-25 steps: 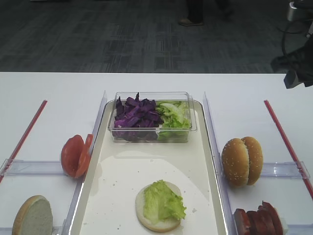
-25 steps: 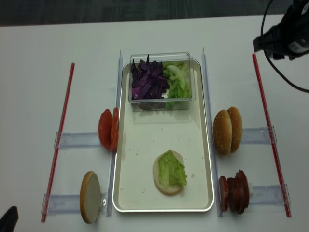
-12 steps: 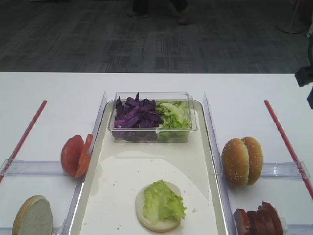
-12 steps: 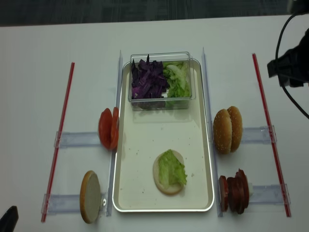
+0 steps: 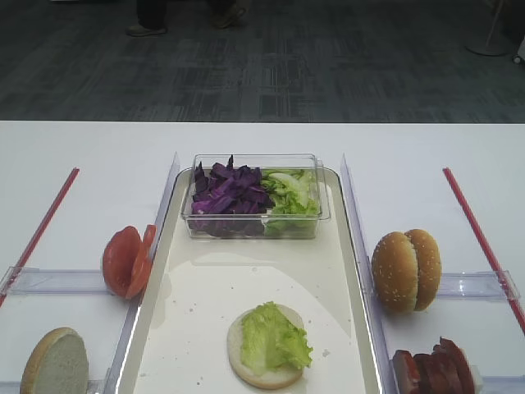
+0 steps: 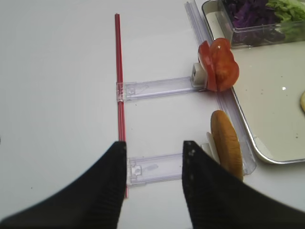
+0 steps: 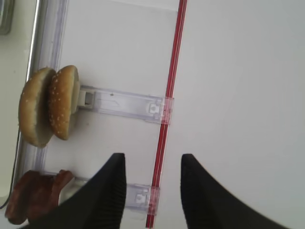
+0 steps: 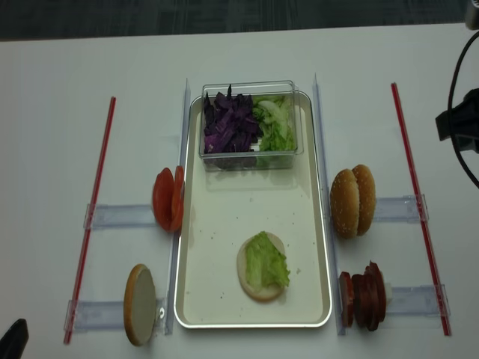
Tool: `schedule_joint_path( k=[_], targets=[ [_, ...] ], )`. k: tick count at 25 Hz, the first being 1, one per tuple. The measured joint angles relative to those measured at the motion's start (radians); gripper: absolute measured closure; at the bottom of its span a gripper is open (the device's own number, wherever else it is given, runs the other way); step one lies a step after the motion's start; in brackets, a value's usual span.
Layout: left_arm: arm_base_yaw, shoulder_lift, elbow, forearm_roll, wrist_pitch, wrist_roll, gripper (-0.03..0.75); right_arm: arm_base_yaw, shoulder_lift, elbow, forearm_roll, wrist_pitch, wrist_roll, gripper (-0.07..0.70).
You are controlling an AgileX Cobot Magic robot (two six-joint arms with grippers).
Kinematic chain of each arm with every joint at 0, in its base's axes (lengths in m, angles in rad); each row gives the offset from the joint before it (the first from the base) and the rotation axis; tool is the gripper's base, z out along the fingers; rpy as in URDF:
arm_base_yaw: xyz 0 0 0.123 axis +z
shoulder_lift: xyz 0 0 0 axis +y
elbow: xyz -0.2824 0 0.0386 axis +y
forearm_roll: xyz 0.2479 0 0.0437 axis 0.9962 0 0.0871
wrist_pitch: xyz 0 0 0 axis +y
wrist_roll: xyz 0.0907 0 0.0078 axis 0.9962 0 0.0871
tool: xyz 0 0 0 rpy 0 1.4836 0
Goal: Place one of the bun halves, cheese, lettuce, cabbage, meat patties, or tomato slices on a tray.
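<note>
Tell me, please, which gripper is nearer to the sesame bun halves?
The right gripper: the sesame bun halves stand just beside it in its wrist view. The left gripper is across the tray, by the pale bun.

No text, label, brand, number or sign can be read in any view
</note>
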Motion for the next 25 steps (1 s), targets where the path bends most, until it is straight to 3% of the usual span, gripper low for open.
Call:
schedule_joint_path(
  k=[1,7,12,16,20,25],
  targets=[
    [0.0,0.0,0.0,0.0,0.0,0.0,0.444,0.0,-0.055,0.0,0.0,0.037,-0.002,0.314],
    [0.0,0.0,0.0,0.0,0.0,0.0,0.444,0.0,-0.208,0.0,0.002,0.117,-0.002,0.314],
    [0.0,0.0,0.0,0.0,0.0,0.0,0.444,0.0,-0.301,0.002,0.008,0.146,-0.002,0.314],
    [0.0,0.0,0.0,0.0,0.0,0.0,0.444,0.0,-0.38,0.072,0.036,0.127,-0.002,0.314],
    [0.0,0.0,0.0,0.0,0.0,0.0,0.444,-0.002,-0.49,0.255,0.091,0.042,-0.002,0.314],
    [0.0,0.0,0.0,0.0,0.0,0.0,0.444,-0.002,-0.622,0.387,0.103,0.017,0.018,0.314]
  ],
)
